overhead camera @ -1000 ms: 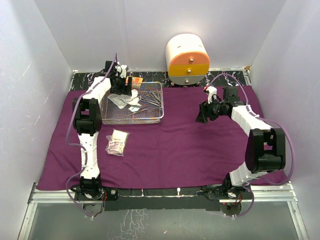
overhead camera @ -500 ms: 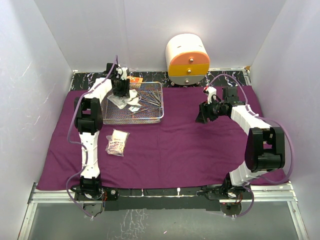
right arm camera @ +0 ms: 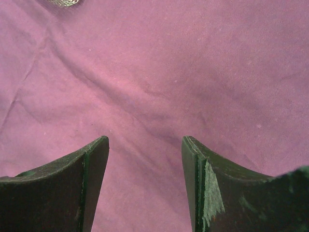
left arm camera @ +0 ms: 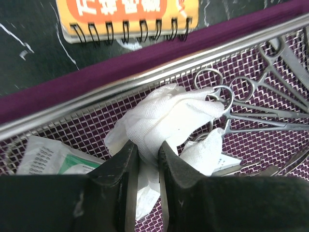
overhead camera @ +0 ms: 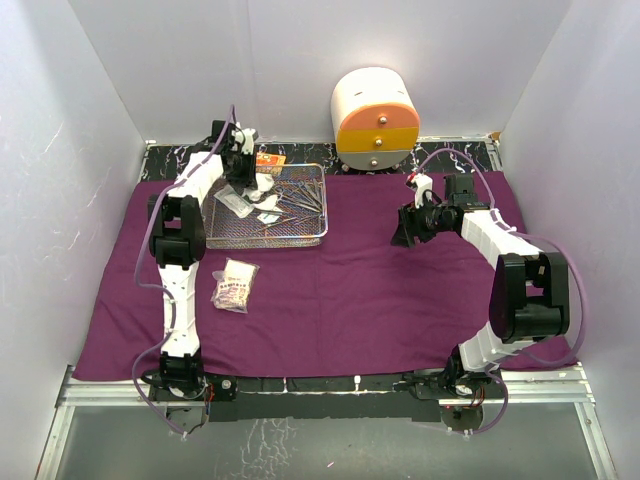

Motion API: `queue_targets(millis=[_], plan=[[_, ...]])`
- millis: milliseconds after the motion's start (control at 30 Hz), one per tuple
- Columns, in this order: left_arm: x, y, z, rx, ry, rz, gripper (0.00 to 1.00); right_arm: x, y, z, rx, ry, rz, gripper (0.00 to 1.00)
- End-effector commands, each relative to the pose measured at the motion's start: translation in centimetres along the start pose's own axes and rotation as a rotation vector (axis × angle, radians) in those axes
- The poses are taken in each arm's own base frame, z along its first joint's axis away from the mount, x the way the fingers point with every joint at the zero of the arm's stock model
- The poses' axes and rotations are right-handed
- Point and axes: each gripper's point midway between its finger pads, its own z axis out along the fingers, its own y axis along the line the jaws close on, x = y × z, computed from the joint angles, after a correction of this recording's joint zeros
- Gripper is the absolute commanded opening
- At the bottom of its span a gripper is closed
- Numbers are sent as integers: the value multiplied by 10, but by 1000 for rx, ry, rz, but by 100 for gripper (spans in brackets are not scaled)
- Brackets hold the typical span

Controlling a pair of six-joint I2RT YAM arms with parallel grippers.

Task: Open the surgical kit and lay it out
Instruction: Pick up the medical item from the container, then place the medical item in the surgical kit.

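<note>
Near the worktop's far-left corner the left gripper (left arm camera: 144, 157) pinches a crumpled white gauze wad (left arm camera: 169, 118) inside the rectangular silver wire-mesh tray (overhead camera: 266, 240), likely to lift it onto the large purple cloth (right arm camera: 159, 72), where the right gripper (right arm camera: 145, 164) hovers spread, empty.

Drawer cabinet (overhead camera: 375, 118), orange spiral notebook (left arm camera: 126, 14)

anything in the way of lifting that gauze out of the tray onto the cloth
Nothing stands between the left gripper and the gauze: its fingers pinch it. On the way out is the wire rim of the tray, and a ring of the forceps lies against the gauze's edge and may snag.
</note>
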Motion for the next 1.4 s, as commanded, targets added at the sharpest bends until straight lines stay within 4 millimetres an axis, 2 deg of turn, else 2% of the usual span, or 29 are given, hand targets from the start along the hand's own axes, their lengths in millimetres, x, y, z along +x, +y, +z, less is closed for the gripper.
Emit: queue_targets(millis=[0, 67, 200, 333, 400, 500, 567, 600, 633, 767, 867, 967, 1100, 1367], plan=[[-45, -15, -40, 13, -114, 62, 0, -21, -8, -4, 24, -45, -49, 60], [-55, -18, -53, 14, -153, 78, 0, -20, -8, -4, 25, -45, -49, 60], [-64, -22, -74, 6, -186, 103, 0, -21, -7, -5, 26, -47, -51, 60], [-57, -23, -94, -12, -182, 131, 0, -23, -6, -7, 27, -54, -56, 60], [-47, -21, -106, -31, -166, 157, 0, -23, -5, -8, 28, -58, -60, 60], [-23, -17, -126, -68, -128, 212, 0, -25, -4, -10, 31, -65, -66, 60], [0, -14, -142, -84, -92, 251, 0, -26, -3, -12, 31, -70, -69, 60], [17, -14, -151, -90, -65, 269, 0, -26, -2, -12, 30, -72, -71, 60], [26, -13, -163, -100, -56, 286, 0, -26, -10, -17, 48, -81, -58, 60], [86, 0, -194, -139, 45, 274, 0, -29, -9, -20, 49, -93, -62, 61], [129, 4, -211, -125, 112, 238, 0, -32, -8, -22, 48, -102, -67, 61], [166, 17, -217, -141, 174, 192, 0, -33, -6, -24, 46, -108, -70, 61], [192, 33, -218, -151, 207, 137, 0, -35, -4, -26, 46, -117, -78, 60], [222, 57, -178, -191, 310, 112, 0, -34, -6, -29, 61, -120, -80, 61]])
